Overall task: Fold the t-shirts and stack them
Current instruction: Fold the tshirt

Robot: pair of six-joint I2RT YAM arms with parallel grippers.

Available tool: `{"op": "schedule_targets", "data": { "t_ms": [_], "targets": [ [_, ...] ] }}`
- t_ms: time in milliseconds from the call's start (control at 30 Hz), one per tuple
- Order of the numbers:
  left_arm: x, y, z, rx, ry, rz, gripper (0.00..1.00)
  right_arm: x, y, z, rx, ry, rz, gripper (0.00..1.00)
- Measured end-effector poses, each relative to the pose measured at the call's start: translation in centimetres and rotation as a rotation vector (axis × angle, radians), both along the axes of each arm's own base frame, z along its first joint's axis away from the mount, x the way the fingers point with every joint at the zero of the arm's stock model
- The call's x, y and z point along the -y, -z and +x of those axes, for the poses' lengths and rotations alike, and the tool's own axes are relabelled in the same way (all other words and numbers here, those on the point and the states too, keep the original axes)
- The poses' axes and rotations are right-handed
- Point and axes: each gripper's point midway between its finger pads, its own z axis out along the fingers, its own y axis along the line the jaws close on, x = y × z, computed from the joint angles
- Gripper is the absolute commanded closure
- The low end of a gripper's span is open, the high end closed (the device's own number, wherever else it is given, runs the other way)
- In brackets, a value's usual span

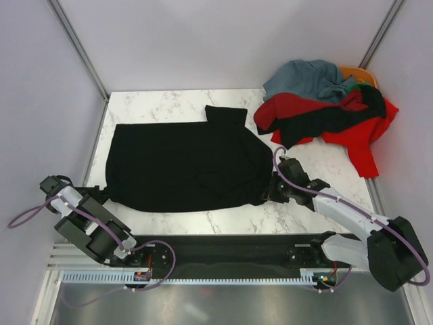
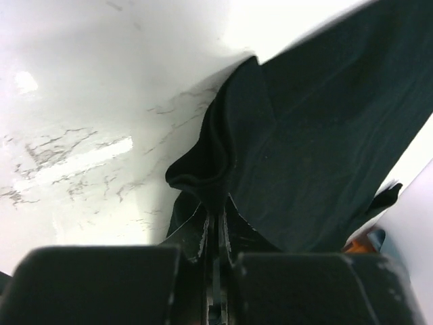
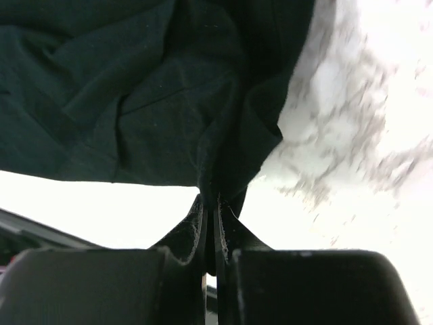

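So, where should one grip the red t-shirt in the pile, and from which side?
Probably the red t-shirt's near-right flap, coming from the near side: it lies flat and alone on the table, while a black shirt covers its middle.

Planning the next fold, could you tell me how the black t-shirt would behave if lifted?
Probably floppy: the black t-shirt bunches into creases where the left gripper and right gripper pinch it. Likely light, since it lies thin and flat. Its middle would probably sag between them.
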Motion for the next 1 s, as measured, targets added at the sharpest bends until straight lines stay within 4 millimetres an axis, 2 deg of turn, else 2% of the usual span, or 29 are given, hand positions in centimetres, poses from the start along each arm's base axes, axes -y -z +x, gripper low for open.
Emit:
{"op": "schedule_targets", "data": {
  "t_ms": [167,200,267,300,333,400,500,567,633,700,800,900,1000],
  "targets": [
    [-0.4,-0.9,0.4,-0.006,0.033,0.045,0.98,0.3,0.3,-2.0,-0.054,0.101,0.049,1.0],
    [-0.6,-0.9,0.3,-0.021,0.036,0.06,0.97,0.7,0.6,-2.5,-0.07,0.122,0.048,0.98],
    [-0.9,-1.0,0.0,-0.055,0.042,0.088,0.91,1.4,1.2,-3.5,-0.102,0.164,0.04,0.84],
    [-1.0,-1.0,-0.2,-0.071,0.043,0.102,0.74,1.6,1.3,-3.8,-0.112,0.177,0.04,0.62],
    [-1.1,-1.0,-0.4,-0.084,0.044,0.11,0.58,1.9,1.6,-4.2,-0.125,0.193,0.039,0.47],
    [-1.2,-0.7,-0.9,-0.114,0.044,0.12,0.32,2.4,2.1,-4.9,-0.154,0.229,0.03,0.24],
    [-0.9,-0.7,-1.5,-0.14,0.041,0.114,0.12,3.2,2.4,-5.8,-0.182,0.261,0.01,0.18],
    [-0.6,-1.3,-1.5,-0.142,0.056,0.137,0.11,3.8,2.0,-6.0,-0.17,0.274,-0.005,0.18],
    [-0.5,-2.8,-0.7,-0.135,0.094,0.204,0.09,4.2,1.2,-5.9,-0.154,0.282,-0.023,0.17],
    [-0.4,-4.7,0.9,-0.11,0.147,0.289,0.06,4.2,-0.7,-4.8,-0.114,0.273,-0.043,0.18],
    [0.2,-8.4,4.2,-0.039,0.243,0.409,0.05,3.0,-4.2,-1.7,-0.032,0.216,-0.076,0.18],
    [0.8,-11.2,6.7,0.014,0.31,0.477,0.06,0.5,-8.1,3.5,0.055,0.155,-0.106,0.18],
    [1.5,-12.3,8.8,0.045,0.377,0.507,0.09,-2.6,-11.1,10.4,0.157,0.106,-0.148,0.18]
  ]
}}
